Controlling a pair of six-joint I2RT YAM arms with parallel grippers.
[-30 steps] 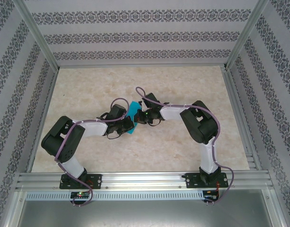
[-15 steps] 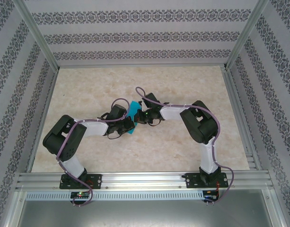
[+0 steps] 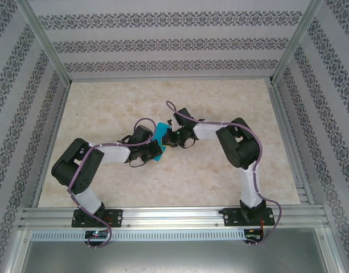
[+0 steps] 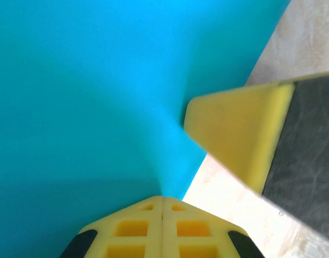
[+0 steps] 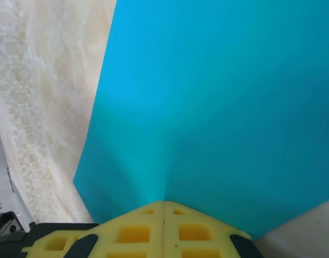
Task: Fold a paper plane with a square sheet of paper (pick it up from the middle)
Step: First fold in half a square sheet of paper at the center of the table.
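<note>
Over the worktop (image 3: 197, 182), left tool (image 4: 163, 200) and right tool (image 5: 164, 204), nose to nose, both pinch the sheet (image 4: 89, 91), likely bracing it for a crease.

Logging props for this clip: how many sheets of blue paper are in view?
1. The blue sheet is at mid-table, pinched by the left gripper and the right gripper. A second sheet stacked directly underneath would be hidden.

blue paper (image 3: 160, 130) between left arm (image 3: 106, 154), right arm (image 3: 211, 132)

Arms (image 3: 109, 156): white links, black joints, purple cables (image 3: 188, 118); yellow waffled gripper fingers (image 4: 132, 231).
</note>
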